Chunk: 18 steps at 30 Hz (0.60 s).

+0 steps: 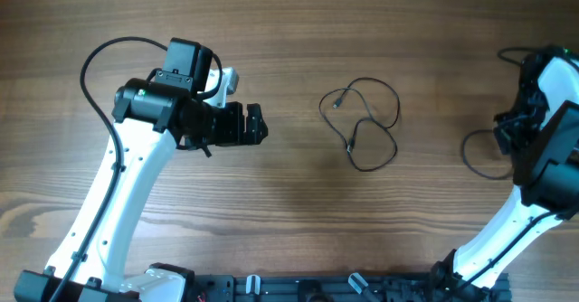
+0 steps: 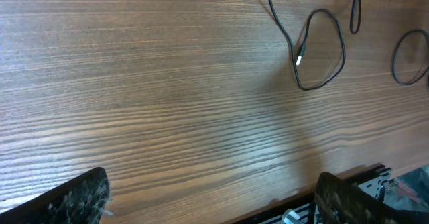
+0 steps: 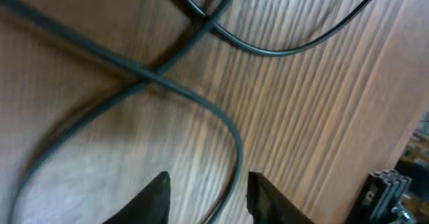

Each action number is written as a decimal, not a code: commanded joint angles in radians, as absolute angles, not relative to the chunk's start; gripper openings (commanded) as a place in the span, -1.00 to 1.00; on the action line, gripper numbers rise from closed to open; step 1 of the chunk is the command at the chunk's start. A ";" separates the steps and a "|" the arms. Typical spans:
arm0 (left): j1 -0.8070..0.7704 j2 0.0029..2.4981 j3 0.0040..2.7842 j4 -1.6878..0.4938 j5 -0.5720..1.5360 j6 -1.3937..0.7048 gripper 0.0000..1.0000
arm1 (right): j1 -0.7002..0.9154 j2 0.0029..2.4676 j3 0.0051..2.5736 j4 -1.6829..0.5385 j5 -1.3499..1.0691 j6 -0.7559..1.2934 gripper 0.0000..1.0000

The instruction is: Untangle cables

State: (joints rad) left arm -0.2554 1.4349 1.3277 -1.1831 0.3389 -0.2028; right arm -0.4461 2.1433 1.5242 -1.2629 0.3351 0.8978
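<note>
A thin black cable [image 1: 362, 121] lies in loose crossed loops at the table's middle. It also shows in the left wrist view [image 2: 322, 49], with its silver plug [image 2: 299, 58]. A second black cable [image 1: 475, 157] loops at the right edge, under my right arm. My left gripper [image 1: 256, 126] is open and empty, well left of the middle cable; its fingers [image 2: 214, 197] are spread wide. My right gripper [image 1: 508, 137] is low over the second cable. In the right wrist view that cable [image 3: 236, 140] runs between the parted fingers [image 3: 208, 184], and strands cross above them [image 3: 201, 19].
The wooden table [image 1: 289, 31] carries only the cables. A black rail [image 1: 344, 288] runs along the front edge and shows in the left wrist view [image 2: 362, 180]. Part of the right cable [image 2: 409, 56] shows at the left wrist view's right edge.
</note>
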 commanded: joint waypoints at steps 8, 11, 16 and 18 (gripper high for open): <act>-0.258 1.421 1.328 -1.184 0.348 -0.186 1.00 | -0.459 2.154 1.347 -1.038 0.337 0.892 -0.18; -0.258 1.421 1.328 -1.189 0.347 -0.186 1.00 | -0.485 2.154 1.346 -1.028 0.336 0.900 -0.12; -0.258 1.421 1.328 -1.193 0.347 -0.186 1.00 | -0.584 2.154 1.346 -0.973 0.332 0.890 -0.10; -0.258 1.421 1.328 -1.194 0.348 -0.186 0.99 | -0.623 2.154 1.346 -0.921 0.332 0.890 -0.10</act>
